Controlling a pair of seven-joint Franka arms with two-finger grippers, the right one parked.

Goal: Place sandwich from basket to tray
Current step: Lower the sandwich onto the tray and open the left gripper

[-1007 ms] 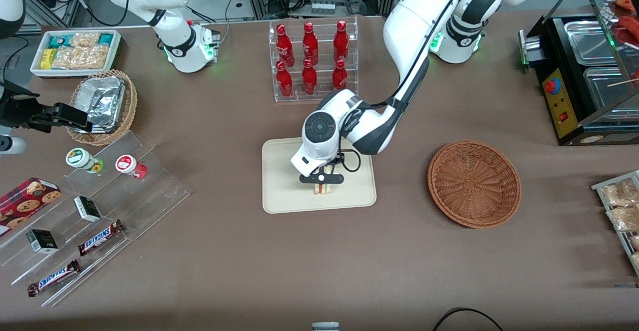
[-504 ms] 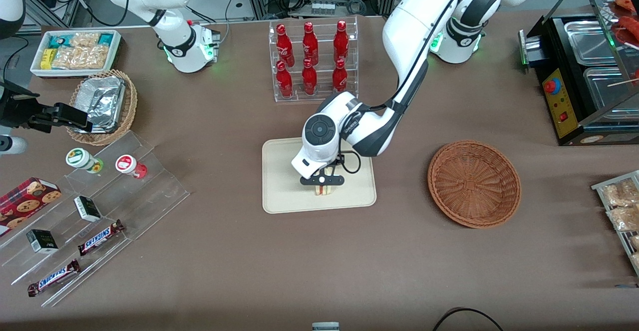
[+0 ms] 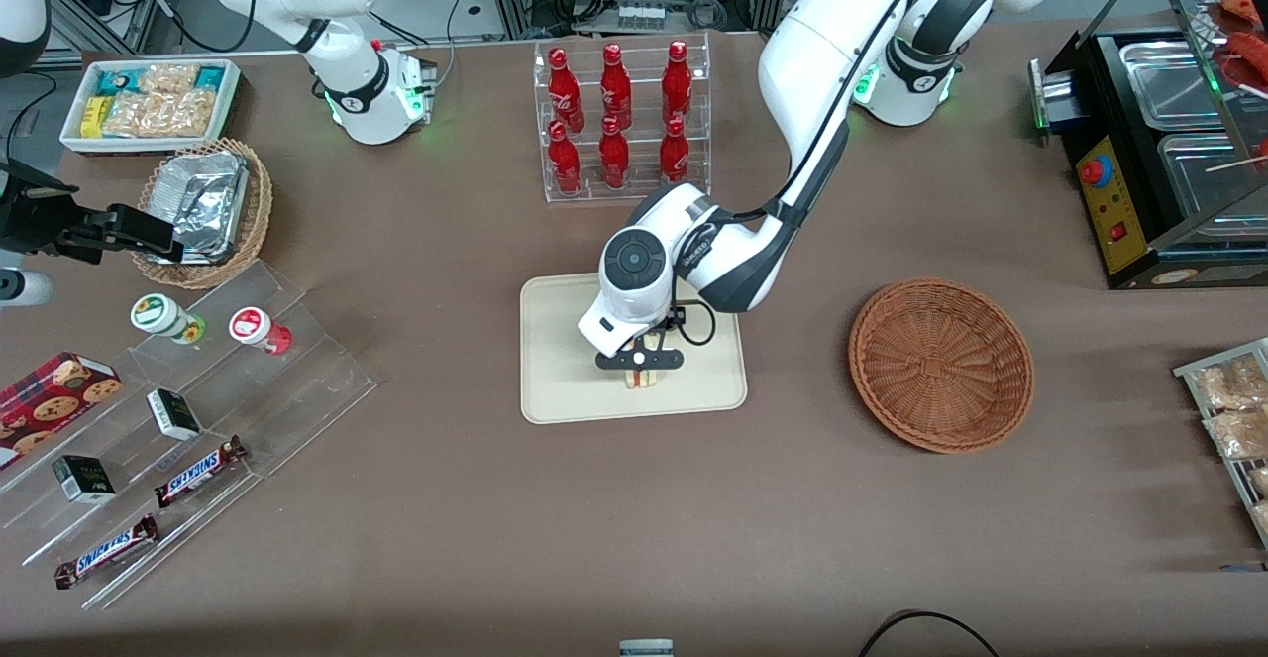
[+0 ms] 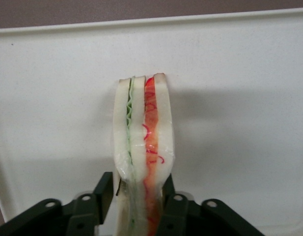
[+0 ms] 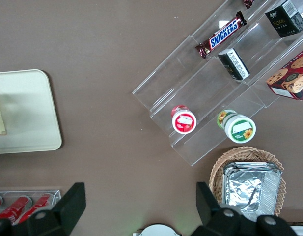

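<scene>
Sandwich over the tray, nearly delivered.
The hand (image 3: 639,368) hangs low over the cream tray (image 3: 555,340), its fingers (image 4: 103,189) opening from the bread faces of the sandwich (image 4: 143,142), still on edge. The reddish-brown wicker basket (image 3: 941,365) sits empty toward the working arm's end of the table. Only drawing the hand away appears left.

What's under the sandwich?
The cream tray lies under the sandwich, which the hand is letting go of. Whether its bottom edge touches the tray is hidden.
</scene>
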